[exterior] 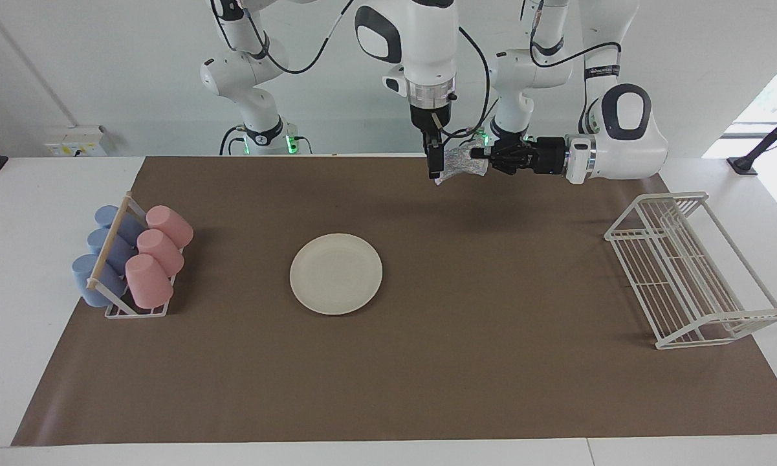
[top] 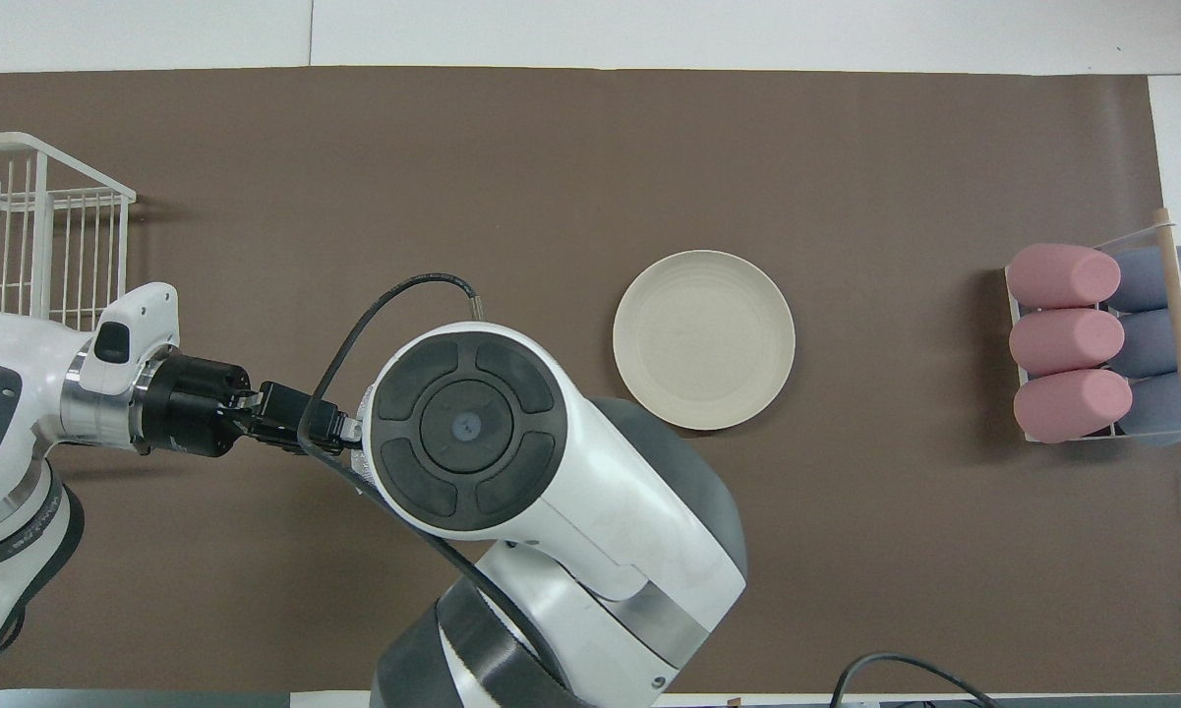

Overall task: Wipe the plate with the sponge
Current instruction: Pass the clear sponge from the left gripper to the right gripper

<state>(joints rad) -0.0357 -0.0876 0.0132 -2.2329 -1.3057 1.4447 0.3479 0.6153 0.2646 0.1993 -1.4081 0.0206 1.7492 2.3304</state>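
Handover in progress at the upper centre of the facing view. The right gripper (exterior: pixel 435 165) hangs vertically from above, fingers open around one end of the sponge (exterior: pixel 460 163). The left gripper (exterior: pixel 485 156) enters horizontally from the right of the frame and meets the sponge's other end; whether its fingers are clamped or merely alongside cannot be determined. Both grippers are raised above the brown mat (exterior: pixel 427 362), near its upper edge.

The plate (exterior: pixel 336 274) lies flat on the mat at the centre of the frame, well apart from the sponge and untouched. A cup rack (exterior: pixel 132 262) occupies the left of the frame and a white wire rack (exterior: pixel 689 268) the right.

Risks, as judged: if one gripper releases before the other has a firm hold, the crinkly sponge may drop to the mat. If both pull while clamped, the pad may deform or slip. During wiping, the unrestrained plate may slide.
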